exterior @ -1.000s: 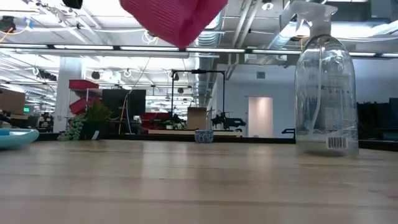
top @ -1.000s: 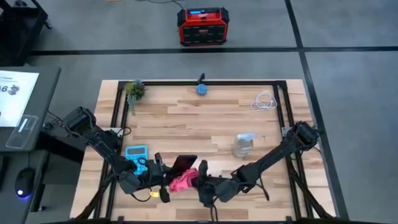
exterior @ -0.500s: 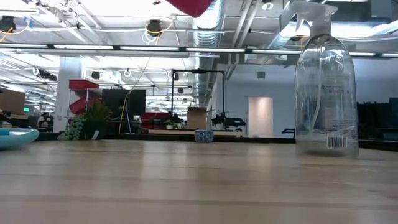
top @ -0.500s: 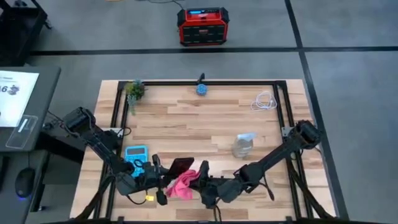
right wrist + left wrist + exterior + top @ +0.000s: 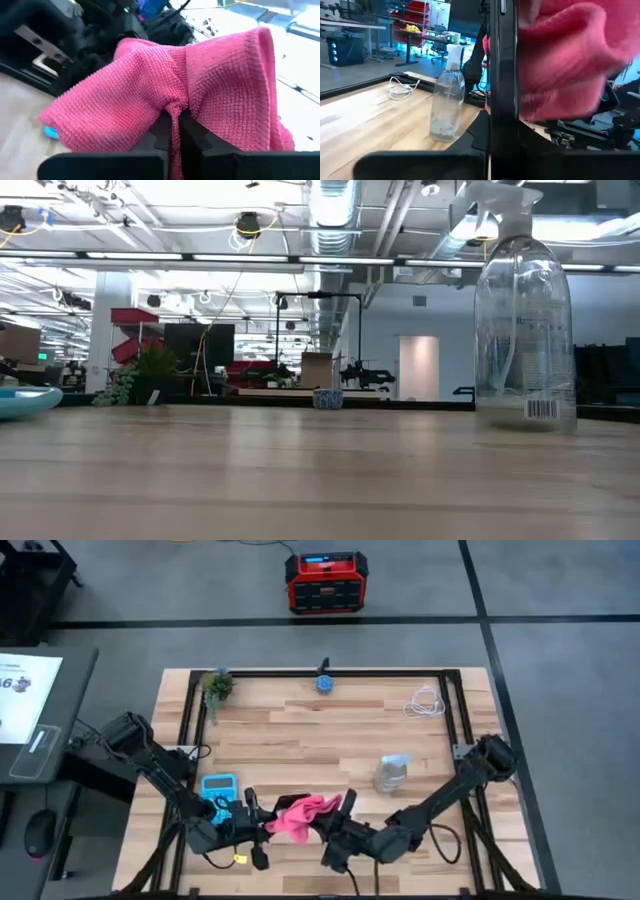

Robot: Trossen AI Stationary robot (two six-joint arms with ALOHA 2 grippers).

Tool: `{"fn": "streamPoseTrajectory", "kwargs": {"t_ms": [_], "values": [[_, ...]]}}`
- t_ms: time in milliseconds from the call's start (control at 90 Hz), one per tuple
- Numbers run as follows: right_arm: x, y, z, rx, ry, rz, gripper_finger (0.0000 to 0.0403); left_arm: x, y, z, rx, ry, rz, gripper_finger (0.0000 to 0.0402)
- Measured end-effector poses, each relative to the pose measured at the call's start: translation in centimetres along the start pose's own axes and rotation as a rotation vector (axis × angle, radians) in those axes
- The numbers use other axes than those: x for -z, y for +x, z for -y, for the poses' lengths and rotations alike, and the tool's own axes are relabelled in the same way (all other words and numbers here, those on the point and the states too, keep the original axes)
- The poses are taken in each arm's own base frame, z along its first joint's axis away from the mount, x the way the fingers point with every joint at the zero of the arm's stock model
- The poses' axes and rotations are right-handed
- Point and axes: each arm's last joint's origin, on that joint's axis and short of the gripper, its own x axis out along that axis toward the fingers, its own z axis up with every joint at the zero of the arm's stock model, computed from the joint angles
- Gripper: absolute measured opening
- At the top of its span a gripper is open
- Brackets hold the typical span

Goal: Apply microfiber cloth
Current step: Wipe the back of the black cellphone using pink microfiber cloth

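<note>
While the soft pink-red microfiber cloth (image 5: 300, 814) hung bunched near the front edge of the pale wooden surface (image 5: 300, 730), the right gripper (image 5: 338, 821) pinched a fold of it tightly between its dark fingers (image 5: 165, 131), as the right wrist view showed. The cloth draped over and against a flat black phone (image 5: 288, 803), which the left gripper (image 5: 262, 825) held upright on its edge, its fingers closed on the phone in the left wrist view. Both dark arms reached in low from the two front corners and met there, the grippers just beside each other.

Just behind the left gripper lay a light blue calculator (image 5: 218, 786). To the right of the cloth, a clear plastic spray bottle (image 5: 392, 773) stood upright. Farther back, a coiled white cable (image 5: 426, 703) lay near the right rear corner, a small blue cup (image 5: 325, 683) sat at the middle of the rear edge, and a little green plant (image 5: 216, 685) stood at the left rear corner.
</note>
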Motion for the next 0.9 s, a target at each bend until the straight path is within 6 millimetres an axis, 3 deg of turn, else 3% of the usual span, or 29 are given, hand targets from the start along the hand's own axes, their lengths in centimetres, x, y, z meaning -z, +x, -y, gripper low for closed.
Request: {"fn": "streamPoseTrajectory", "kwargs": {"t_ms": [122, 267, 422, 556, 744, 811, 900], "values": [[1.5, 0.7, -0.9, -0.148, -0.114, -0.025, 0.0, 0.0, 0.0, 0.0, -0.004, 0.001, 0.0, 0.0007], [1.3, 0.7, 0.2, 0.078, -0.112, -0.155, 0.0, 0.0, 0.1, -0.2, -0.038, -0.01, 0.008, 0.0007], [-0.3, 0.4, 2.0, 0.21, -0.051, -0.102, 0.0, 0.0, 0.3, -0.2, -0.025, -0.015, 0.005, 0.0007], [-0.1, 0.6, 1.6, 0.14, -0.03, -0.053, 0.0, 0.1, 0.2, -0.2, -0.013, -0.005, -0.002, 0.0007], [1.8, 1.1, -0.9, -0.184, -0.091, 0.0, 0.0, 0.2, 0.2, -0.1, 0.008, 0.012, -0.009, 0.0007], [1.7, 1.3, -0.7, -0.157, -0.065, -0.006, 0.0, 0.2, 0.2, -0.1, 0.007, 0.016, -0.011, 0.0007], [1.1, 1.3, 0.5, 0.013, 0.006, -0.041, 0.0, 0.2, 0.3, -0.2, -0.016, 0.006, -0.008, 0.0007]]}}
